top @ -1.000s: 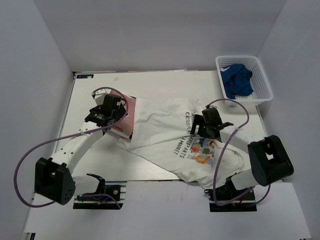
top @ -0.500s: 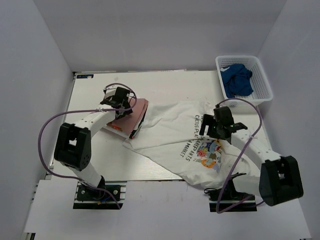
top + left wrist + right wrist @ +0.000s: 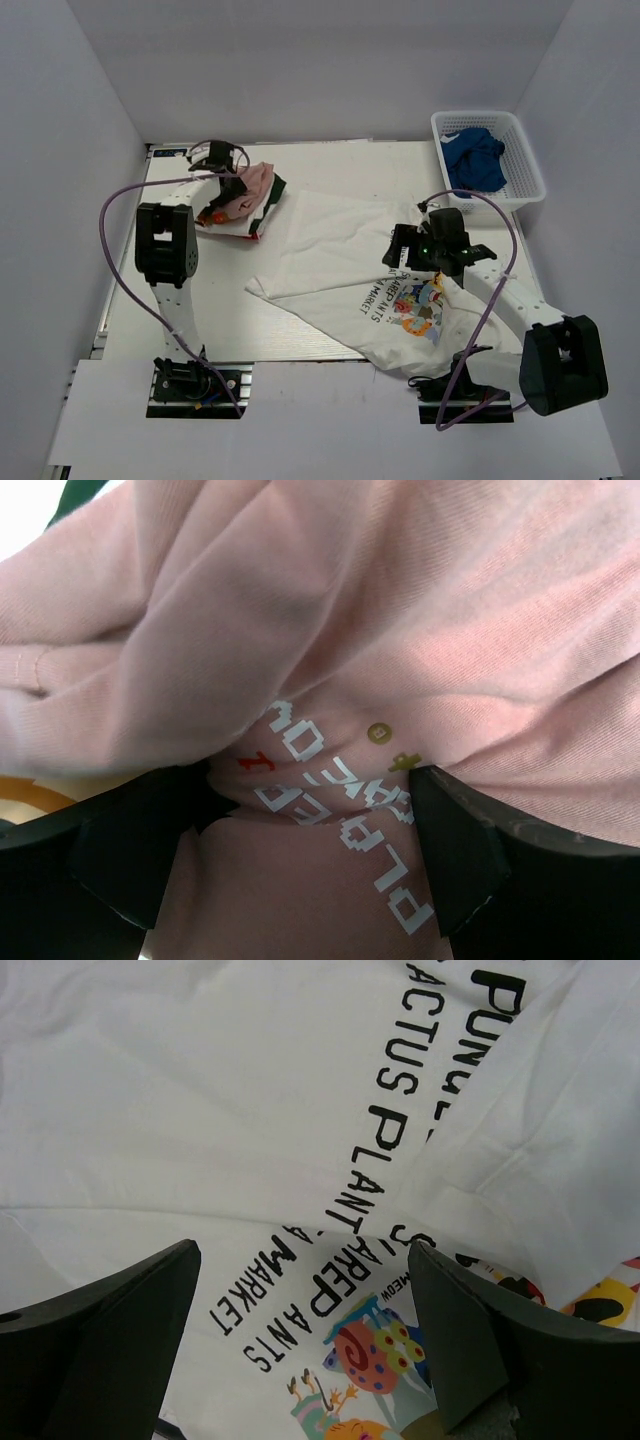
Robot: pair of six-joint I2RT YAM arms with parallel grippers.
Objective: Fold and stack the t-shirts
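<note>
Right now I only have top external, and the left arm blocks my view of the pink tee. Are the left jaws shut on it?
Observer: No. The left wrist view shows the left jaws spread wide, with the pink t-shirt bulging into the gap between them, not pinched.
Operator: Right side?
Observer: The right jaws are open too, with the white t-shirt below them. I cannot tell whether they touch it.
Operator: Is the cloth flat there?
Observer: Not quite. A folded flap of the same shirt lies over part of the black lettering.
</note>
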